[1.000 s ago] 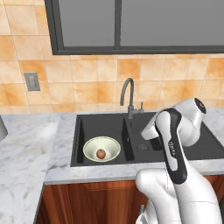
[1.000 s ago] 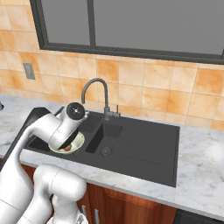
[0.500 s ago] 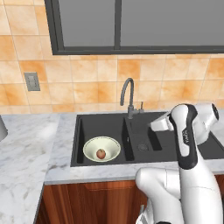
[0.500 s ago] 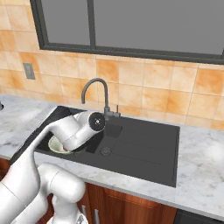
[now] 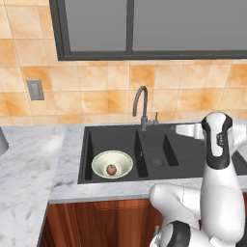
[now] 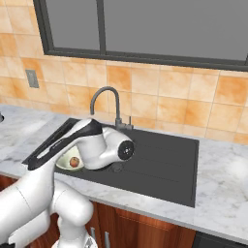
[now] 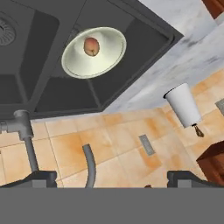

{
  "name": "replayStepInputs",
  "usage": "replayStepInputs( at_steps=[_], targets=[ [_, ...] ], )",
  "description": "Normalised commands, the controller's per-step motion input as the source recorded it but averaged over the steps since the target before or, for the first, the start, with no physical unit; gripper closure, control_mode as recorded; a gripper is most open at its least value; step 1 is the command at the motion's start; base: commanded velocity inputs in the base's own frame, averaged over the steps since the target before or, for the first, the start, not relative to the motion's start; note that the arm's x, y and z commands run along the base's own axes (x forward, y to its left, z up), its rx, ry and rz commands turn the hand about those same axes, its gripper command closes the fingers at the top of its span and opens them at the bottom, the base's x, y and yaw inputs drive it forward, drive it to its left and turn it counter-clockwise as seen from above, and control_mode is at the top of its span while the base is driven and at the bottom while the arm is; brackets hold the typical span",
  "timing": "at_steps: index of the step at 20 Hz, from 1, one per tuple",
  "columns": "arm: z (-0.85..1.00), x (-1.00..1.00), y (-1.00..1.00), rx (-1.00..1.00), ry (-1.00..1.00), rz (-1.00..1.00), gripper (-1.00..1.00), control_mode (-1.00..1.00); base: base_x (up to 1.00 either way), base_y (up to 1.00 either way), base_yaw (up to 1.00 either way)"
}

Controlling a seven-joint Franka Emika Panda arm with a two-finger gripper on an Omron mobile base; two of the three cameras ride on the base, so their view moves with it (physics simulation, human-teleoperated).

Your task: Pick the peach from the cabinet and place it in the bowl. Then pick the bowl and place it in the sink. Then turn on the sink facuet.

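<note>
Inside, one peach (image 5: 111, 169), one bowl (image 5: 123, 160), one sink (image 5: 159, 143)

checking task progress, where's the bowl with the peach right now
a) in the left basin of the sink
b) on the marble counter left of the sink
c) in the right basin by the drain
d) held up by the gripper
a: the bowl, with the peach inside it, rests in the left basin of the sink, left of the faucet.

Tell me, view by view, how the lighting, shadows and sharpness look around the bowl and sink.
Left base view: even flat light, the bowl is bright in the black sink, with no glare. Right base view: the arm hides most of the bowl. Hand view: rolled, the peach is sharp, and the bowl's wall is softly shaded.
</note>
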Motion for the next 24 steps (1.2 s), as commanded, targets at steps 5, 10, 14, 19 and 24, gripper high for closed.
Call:
replayStepInputs(
  at_steps=[5, 10, 14, 19, 24],
  targets=[
    [0.35, 0.01, 0.00, 0.43, 0.41, -0.41, -1.00, -1.00, 0.00, 0.00, 0.00],
    [0.13, 0.25, -0.01, 0.25, 0.25, -0.24, -1.00, -1.00, 0.00, 0.00, 0.00],
    [0.33, 0.35, -0.01, 0.18, 0.36, -0.15, -1.00, -1.00, 0.00, 0.00, 0.00],
    [-0.01, 0.08, -0.01, 0.06, -0.03, -0.02, -1.00, -1.00, 0.00, 0.00, 0.00],
    [0.00, 0.06, -0.09, -0.10, -0.40, 0.14, -1.00, -1.00, 0.00, 0.00, 0.00]
  ],
)
